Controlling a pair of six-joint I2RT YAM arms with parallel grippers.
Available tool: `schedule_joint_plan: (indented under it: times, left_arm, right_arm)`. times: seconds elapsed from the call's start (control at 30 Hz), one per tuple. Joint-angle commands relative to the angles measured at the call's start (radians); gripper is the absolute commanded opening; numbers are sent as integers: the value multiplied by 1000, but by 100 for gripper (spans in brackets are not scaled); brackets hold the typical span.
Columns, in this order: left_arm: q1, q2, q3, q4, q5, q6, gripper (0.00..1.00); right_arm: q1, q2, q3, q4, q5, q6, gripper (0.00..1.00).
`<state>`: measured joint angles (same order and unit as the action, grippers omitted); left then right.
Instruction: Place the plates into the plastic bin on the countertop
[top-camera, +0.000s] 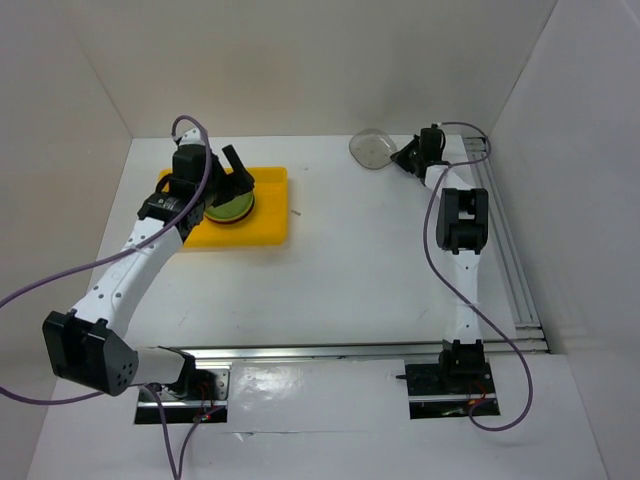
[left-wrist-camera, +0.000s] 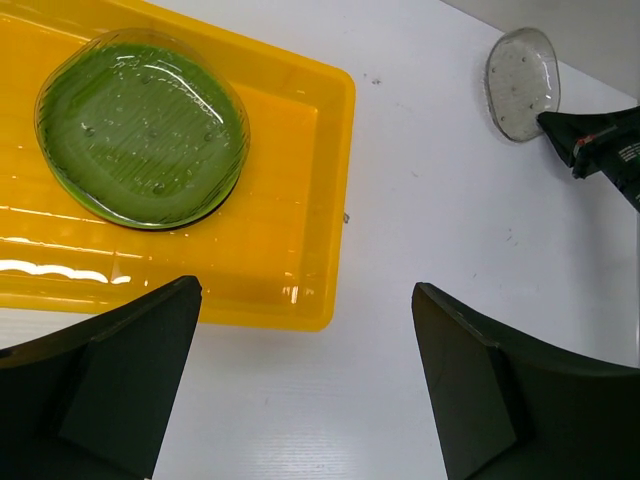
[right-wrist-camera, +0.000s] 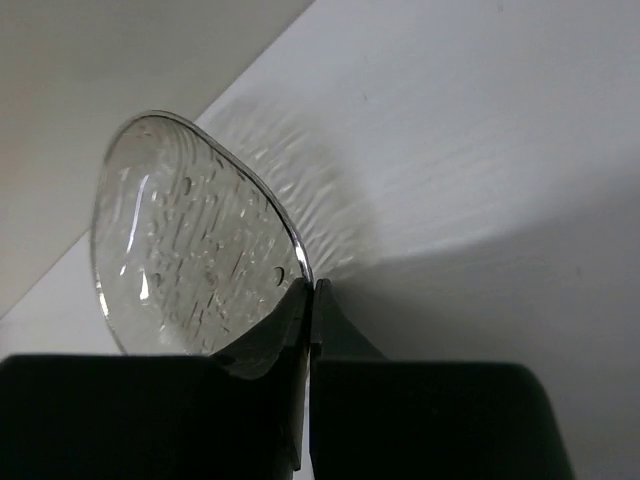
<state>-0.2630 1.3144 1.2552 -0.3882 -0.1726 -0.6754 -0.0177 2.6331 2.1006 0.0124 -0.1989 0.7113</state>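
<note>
Your right fingers (right-wrist-camera: 325, 335) pinch the clear plate (right-wrist-camera: 190, 240) by its rim, tilting it up from the counter (right-wrist-camera: 500, 150) to carry. Your left fingers (left-wrist-camera: 120, 370) spread wide and empty, with the bin (left-wrist-camera: 300, 200) just beyond them.

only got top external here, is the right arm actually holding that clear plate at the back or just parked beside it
Observer: Holding it. In the right wrist view the right gripper is shut on the rim of the clear plate, which stands tilted up off the countertop.
Operator: ok and the left one over the bin, anything in it
Observer: Nothing. The left wrist view shows the left gripper open, its fingers wide apart with only the near rim of the yellow bin and bare countertop between them.
</note>
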Motion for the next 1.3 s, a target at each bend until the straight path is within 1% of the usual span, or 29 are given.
schedule_joint_plan:
  times: [0.0,0.03,0.07,0.1,0.13,0.17,0.2,0.23,0.27,0.3,0.33,0.4,0.43,0.47,0.5,0.53,0.57,0.63,0.7,0.77,0.8,0.87,0.9,0.93,1.03,1.13,1.17,1.2,1.27]
  left_arm:
    - [-33,22,49,9,-2,63,100]
    - [-42,34,70,9,13,79,100]
    - [-54,58,79,9,56,92,100]
    - [-77,71,88,9,74,114,100]
    - [-91,71,89,9,88,114,100]
    - [-105,83,89,9,88,123,100]
    - [-116,83,89,9,102,123,100]
    - [-130,83,89,27,111,123,100]
    - [-130,83,79,40,126,123,100]
    - [-140,94,79,49,145,123,100]
    - [-140,94,79,49,165,132,100]
    - [-153,109,79,60,194,142,100]
    - [-153,126,79,60,211,142,100]
    - [-153,141,79,69,229,142,100]
    - [-162,141,79,78,254,142,100]
    - [-162,157,79,87,265,142,100]
    - [-162,157,64,97,265,142,100]
    - [-162,166,49,118,286,132,100]
    - [-162,166,36,140,286,132,100]
    - [-162,166,27,173,324,123,100]
    - [-162,166,-3,190,337,113,100]
    - [-162,155,-26,212,360,112,100]
    - [-162,155,-27,212,360,112,98]
    - [-162,155,-37,212,360,112,94]
    - [-162,164,-37,212,370,112,89]
    - [-162,175,-37,212,380,112,77]
    - [-162,175,-37,212,380,112,72]
    - [-162,175,-37,212,380,112,60]
    - [-162,175,-37,212,380,112,50]
  right_arm:
    - [28,-46,-163,-189,56,-32,0]
    - [28,-98,-215,-163,67,-23,0]
    - [38,-157,-341,-88,81,-23,0]
    - [54,-303,-408,-56,101,-23,0]
    - [70,-382,-474,-31,131,-32,0]
    - [85,-453,-582,-22,215,-42,0]
    - [119,-526,-626,-22,249,-52,0]
    - [134,-664,-672,-32,306,-65,0]
    - [150,-727,-764,-41,328,-75,0]
    - [168,-789,-805,-42,341,-93,0]
    - [203,-900,-844,-42,342,-108,0]
    - [231,-991,-947,-60,290,-133,0]
    - [252,-1069,-983,-46,245,-156,0]
    - [252,-1103,-1016,-36,145,-156,0]
    - [252,-1133,-1089,15,78,-156,0]
    - [252,-1159,-1126,49,5,-156,0]
    - [252,-1189,-1151,70,-104,-138,0]
    - [252,-1190,-1166,84,-186,-138,0]
    - [265,-1208,-1179,84,-218,-138,0]
    - [277,-1219,-1179,84,-192,-138,0]
    - [291,-1229,-1179,84,-183,-138,0]
    - [291,-1230,-1179,84,-183,-127,0]
    - [291,-1230,-1179,84,-201,-113,0]
    - [291,-1230,-1179,96,-212,-104,0]
    - [302,-1230,-1168,133,-238,-69,0]
    - [320,-1230,-1157,149,-247,-46,0]
    - [320,-1230,-1157,170,-247,-46,0]
    - [329,-1230,-1157,170,-247,-32,0]
    - [338,-1230,-1157,179,-247,-21,0]
